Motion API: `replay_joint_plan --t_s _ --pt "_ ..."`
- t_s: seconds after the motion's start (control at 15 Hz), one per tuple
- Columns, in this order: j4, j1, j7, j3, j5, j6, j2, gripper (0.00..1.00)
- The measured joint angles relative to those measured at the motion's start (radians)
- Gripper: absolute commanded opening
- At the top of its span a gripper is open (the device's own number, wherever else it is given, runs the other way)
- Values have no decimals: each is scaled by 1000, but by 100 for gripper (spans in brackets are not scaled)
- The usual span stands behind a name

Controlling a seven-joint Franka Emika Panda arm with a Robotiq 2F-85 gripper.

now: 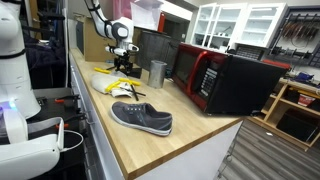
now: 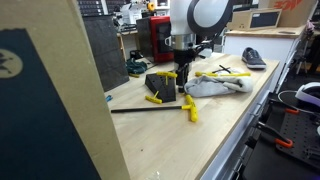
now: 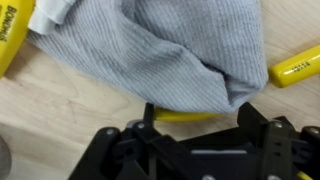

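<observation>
Crumpled grey ribbed cloth (image 3: 160, 50) lies on the wooden counter (image 3: 60, 105), among yellow tools (image 3: 298, 68).

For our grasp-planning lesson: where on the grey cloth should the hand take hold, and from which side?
Pinch the bunched, rounded fold at the edge of the grey cloth nearest the hand, coming straight down. The cloth lies limp on the counter, so only a raised fold likely gives purchase. Keep clear of the yellow handle beside it.
</observation>
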Motion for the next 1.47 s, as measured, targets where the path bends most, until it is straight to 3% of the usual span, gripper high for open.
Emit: replay_joint_plan --t_s 0.27,0.6,0.73,1.0,1.07,1.13,1.2,1.27,1.33,1.47 --pt "1 0 24 0 0 0 -2 53" --pt "12 3 41 0 3 0 -11 8" --pt "15 -1 41 -2 7 0 -12 0" --pt "18 -20 41 -7 21 -1 -26 0" --pt "18 -24 41 -8 23 -2 -31 18" --pt "18 -27 41 -8 27 -5 -36 27" --pt "19 -27 41 -8 31 -12 -40 6" --pt "19 -27 41 -7 35 -19 -42 38" --pt "20 -26 41 -5 41 -26 -43 39" --pt "21 -24 41 0 59 -40 -43 52"
